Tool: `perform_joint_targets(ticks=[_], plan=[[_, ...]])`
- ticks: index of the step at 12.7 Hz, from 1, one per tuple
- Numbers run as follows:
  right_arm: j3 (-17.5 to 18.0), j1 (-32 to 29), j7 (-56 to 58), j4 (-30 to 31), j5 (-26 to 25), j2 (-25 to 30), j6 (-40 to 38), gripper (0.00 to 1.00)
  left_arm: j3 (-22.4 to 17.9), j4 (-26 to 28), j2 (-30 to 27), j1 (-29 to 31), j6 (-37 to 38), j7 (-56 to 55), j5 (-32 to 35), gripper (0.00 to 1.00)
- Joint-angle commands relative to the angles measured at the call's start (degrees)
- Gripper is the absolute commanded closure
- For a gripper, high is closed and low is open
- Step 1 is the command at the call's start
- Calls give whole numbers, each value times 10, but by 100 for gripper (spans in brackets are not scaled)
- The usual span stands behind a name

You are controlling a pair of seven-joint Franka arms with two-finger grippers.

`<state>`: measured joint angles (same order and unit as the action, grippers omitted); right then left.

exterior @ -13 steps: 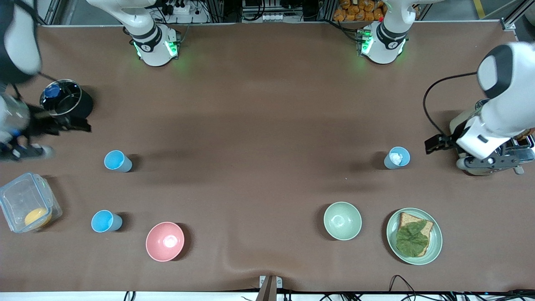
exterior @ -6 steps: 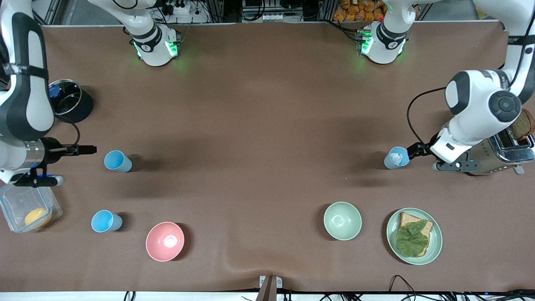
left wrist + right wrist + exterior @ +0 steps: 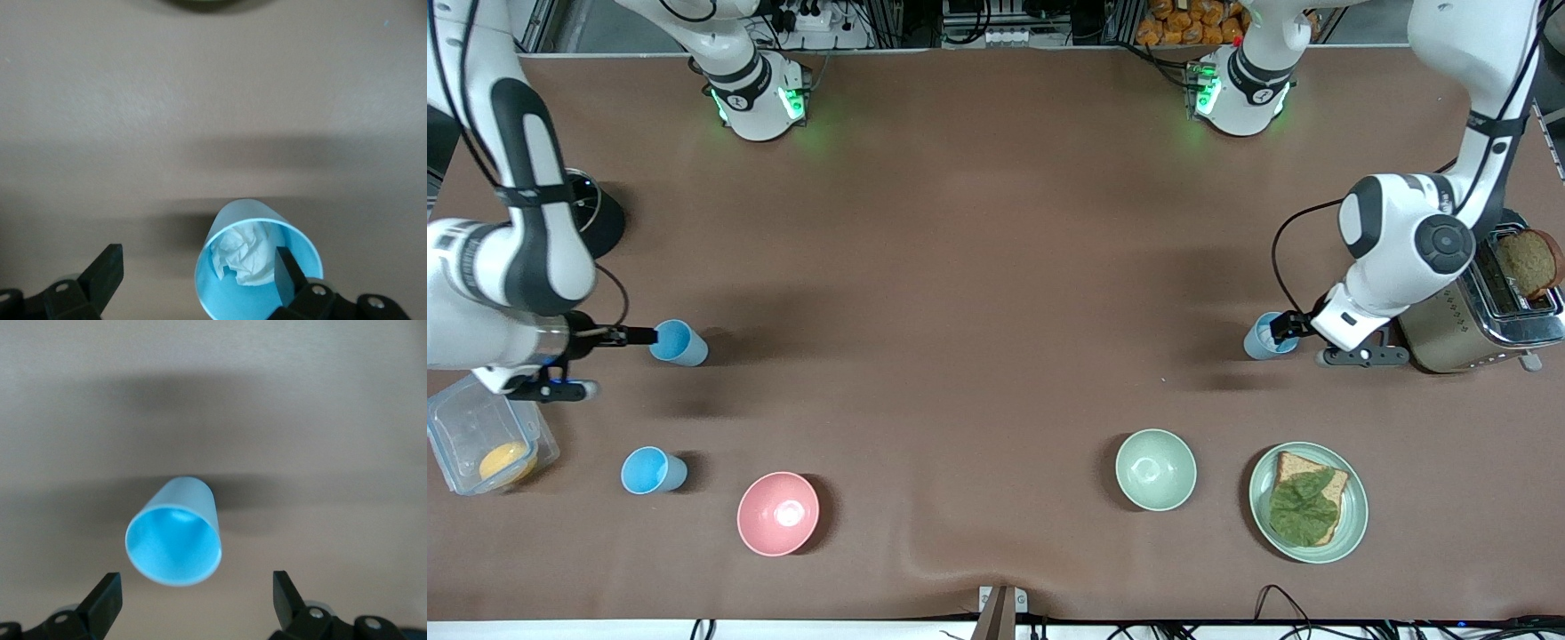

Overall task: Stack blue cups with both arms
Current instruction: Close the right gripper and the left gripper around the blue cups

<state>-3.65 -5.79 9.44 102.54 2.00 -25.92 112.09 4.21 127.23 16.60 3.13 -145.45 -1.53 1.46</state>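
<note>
2 open hands, left hand (image 3: 1282,327) and right hand (image 3: 646,336), each reach a blue cup (image 3: 677,343).

You see the black pot (image 3: 596,213) half hidden by the right arm (image 3: 525,240); the clear container (image 3: 480,440) is cut by the edge.

Three blue cups stand on the counter (image 3: 996,267): one cup (image 3: 678,343) toward the right arm's end, a second cup (image 3: 653,470) nearer the front camera, and a third cup (image 3: 1261,339) toward the left arm's end. Two bowls: a pink bowl (image 3: 777,514) and a pale green bowl (image 3: 1155,469). One plate (image 3: 1307,502), one toaster (image 3: 1476,316), one clear container (image 3: 482,436), one dark pot (image 3: 596,218). Four arms.
</note>
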Motion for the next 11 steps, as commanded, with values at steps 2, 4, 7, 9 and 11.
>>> perform_joint_targets(ticks=[2, 4, 7, 9, 11], plan=[[1, 1, 5, 8, -4, -20, 17, 0, 4, 7, 12, 4, -17, 11, 4, 38], [1, -5, 7, 8, -4, -25, 17, 0, 4, 7, 19, 3, -18, 11, 3, 68], [1, -6, 8, 7, -4, -32, 18, 0, 4, 7, 20, 3, -27, 10, 2, 100], [1, -9, 8, 6, -4, -40, 22, 0, 10, 5, 19, -1, -27, 3, 0, 100], [1, -11, 8, 6, -4, -47, 30, 0, 44, 2, 14, 3, -27, -1, -8, 100]])
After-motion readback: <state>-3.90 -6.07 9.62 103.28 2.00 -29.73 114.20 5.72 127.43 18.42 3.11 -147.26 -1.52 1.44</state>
